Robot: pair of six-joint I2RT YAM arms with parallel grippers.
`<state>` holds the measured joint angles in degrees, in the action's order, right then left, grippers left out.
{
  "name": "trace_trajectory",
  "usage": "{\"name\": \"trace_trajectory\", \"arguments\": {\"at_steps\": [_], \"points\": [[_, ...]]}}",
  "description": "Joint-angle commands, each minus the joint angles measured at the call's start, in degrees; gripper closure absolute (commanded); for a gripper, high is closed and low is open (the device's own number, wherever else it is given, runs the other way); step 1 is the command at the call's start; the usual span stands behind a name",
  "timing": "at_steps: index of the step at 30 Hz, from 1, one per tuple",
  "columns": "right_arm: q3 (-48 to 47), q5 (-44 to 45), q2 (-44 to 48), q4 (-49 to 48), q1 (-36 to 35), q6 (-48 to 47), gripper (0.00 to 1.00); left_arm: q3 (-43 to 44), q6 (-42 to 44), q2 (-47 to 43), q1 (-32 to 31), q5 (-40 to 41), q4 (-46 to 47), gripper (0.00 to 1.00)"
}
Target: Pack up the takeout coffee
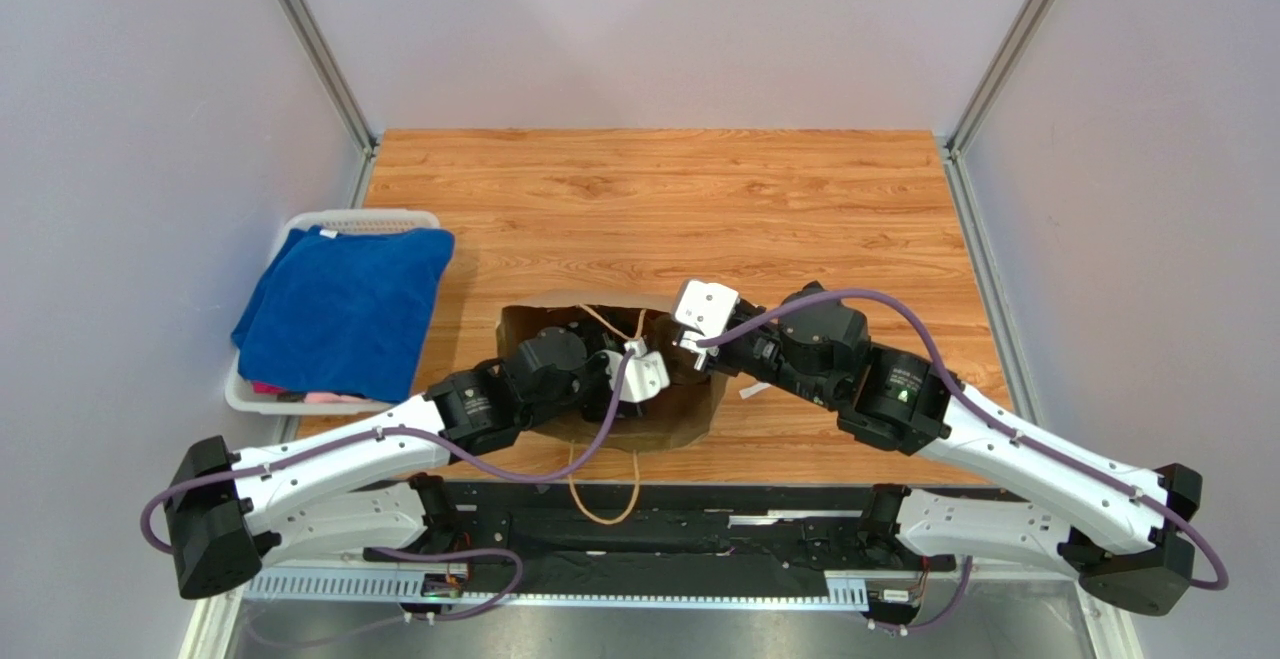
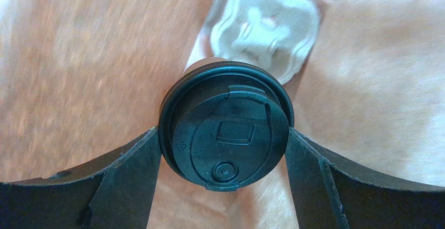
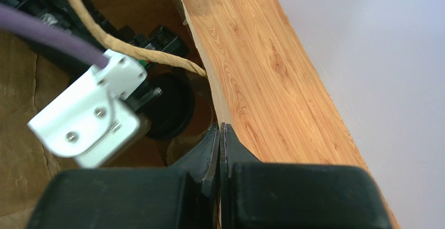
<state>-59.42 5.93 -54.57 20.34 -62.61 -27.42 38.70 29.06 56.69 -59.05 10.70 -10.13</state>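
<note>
The takeout coffee [image 2: 225,127] shows its round black lid from above, deep inside the brown paper bag [image 1: 684,416]. My left gripper [image 2: 223,135] reaches down into the bag, and its two fingers press the lid's rim on either side. Just beyond the cup, on the bag's floor, lies a grey moulded pulp tray [image 2: 266,23]. In the right wrist view the black lid [image 3: 170,106] sits to the right of the left arm's white camera housing [image 3: 89,119]. My right gripper [image 3: 220,127] is shut on the bag's upper edge at its right side.
A white basket [image 1: 361,218] holding a blue cloth [image 1: 346,307] stands at the table's left edge. The bag's twine handle [image 1: 601,502] hangs over the near edge. Bare wooden tabletop [image 1: 676,194] stretches behind the bag, with grey walls on three sides.
</note>
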Motion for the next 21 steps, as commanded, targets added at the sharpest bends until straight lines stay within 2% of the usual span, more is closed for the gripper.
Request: {"name": "trace_trajectory", "arguments": {"at_steps": [1, 6, 15, 21], "points": [[-2.46, 0.57, -0.02, -0.30, -0.41, 1.76, 1.00, 1.90, 2.32, 1.32, -2.21, -1.12, 3.02, 0.91], [-2.02, 0.83, 0.95, -0.30, -0.41, 1.32, 1.00, 3.58, -0.75, 4.75, -2.21, 2.03, 1.34, 0.92], [-0.52, -0.31, 2.62, -0.82, -0.32, -0.70, 1.00, 2.96, -5.41, 0.53, 1.03, 2.31, -2.43, 0.92], [-0.35, -0.66, 2.45, -1.35, -0.41, -0.97, 1.00, 2.96, -7.61, 1.58, 3.50, 2.14, -3.84, 0.92]]}}
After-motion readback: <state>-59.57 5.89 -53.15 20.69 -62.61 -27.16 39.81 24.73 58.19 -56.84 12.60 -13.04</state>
